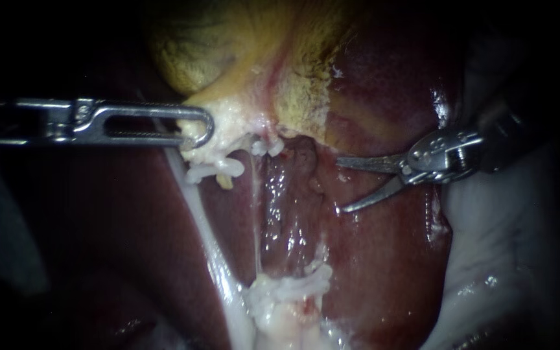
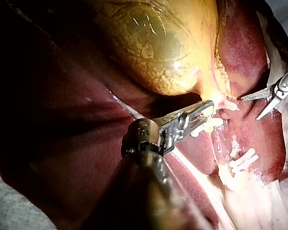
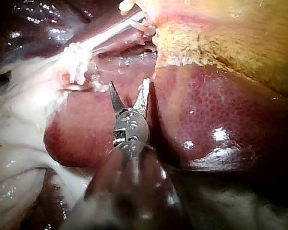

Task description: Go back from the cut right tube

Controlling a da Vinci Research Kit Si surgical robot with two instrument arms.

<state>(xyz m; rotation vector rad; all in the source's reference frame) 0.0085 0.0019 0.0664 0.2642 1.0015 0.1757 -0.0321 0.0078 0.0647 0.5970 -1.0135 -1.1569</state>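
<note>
The left instrument [image 1: 203,126] ends in white tissue [image 1: 238,126] under the gallbladder [image 1: 228,52], so its tip is hidden. Its shaft fades into the dark at left. The right instrument [image 1: 339,184] loses its shaft in shadow at right, and the shaft is blurred in its own wrist view. The gallbladder's far part is cut off.

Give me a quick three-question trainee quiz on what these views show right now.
1. True or false: the right instrument is open and holds nothing.
2. What does the left instrument grip? A) a tube B) pale tissue at the base of the gallbladder C) a clip
3. Fill in: the right instrument hovers over the dark red ____.
Key: 1 true; 2 B; 3 liver.
</note>
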